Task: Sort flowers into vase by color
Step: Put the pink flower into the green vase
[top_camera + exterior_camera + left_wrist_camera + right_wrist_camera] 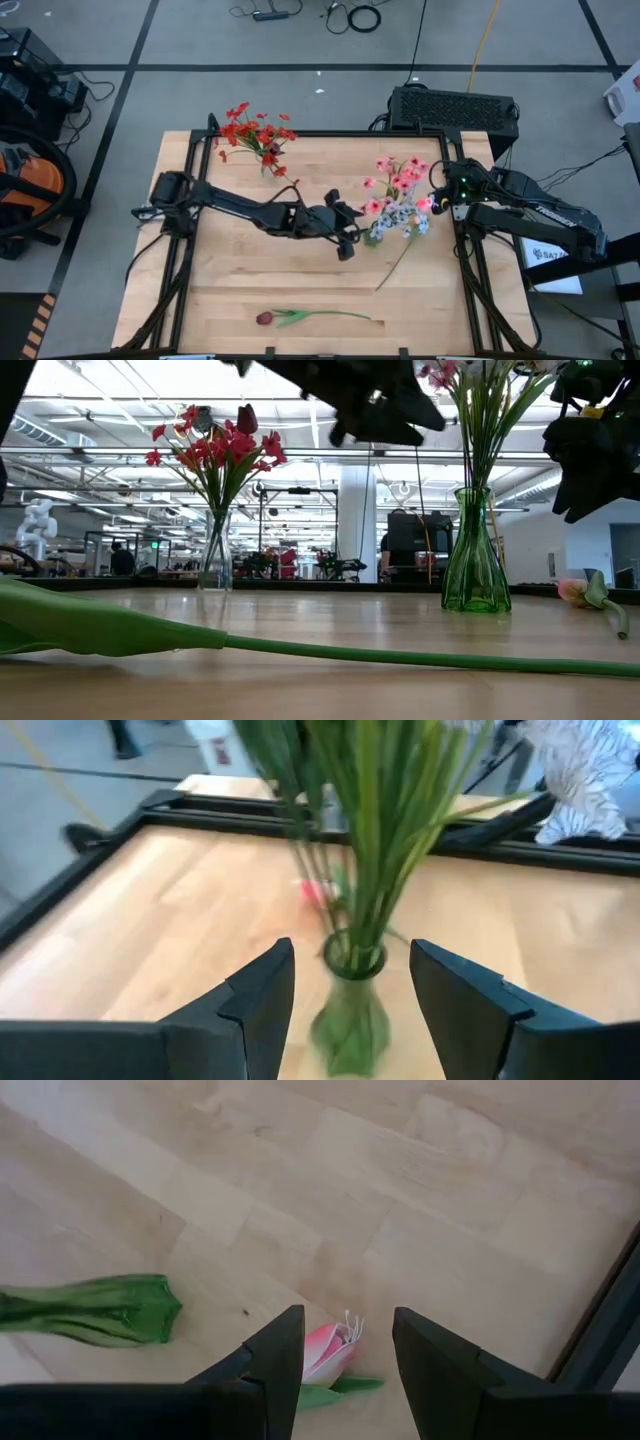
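A green glass vase [378,232] stands right of the table's centre and holds pink blossoms [400,178] and a pale grey-blue bunch [405,218]. My left gripper [355,230] hovers open just left of it, above the table; in its wrist view the open fingers [262,995] frame the vase [350,1015] without touching. A clear vase [215,560] with red flowers [255,135] stands at the far left. A dark red tulip [265,318] lies flat near the front edge. My right gripper [440,197] waits open at the right, above a pink blossom [328,1355] lying on the table.
The loose pink flower's stem [398,265] slants across the table toward the front, right of centre. The tulip's long stem [400,656] runs along the front of the table. A black frame [330,133] borders the tabletop. Bare wood lies between the two vases.
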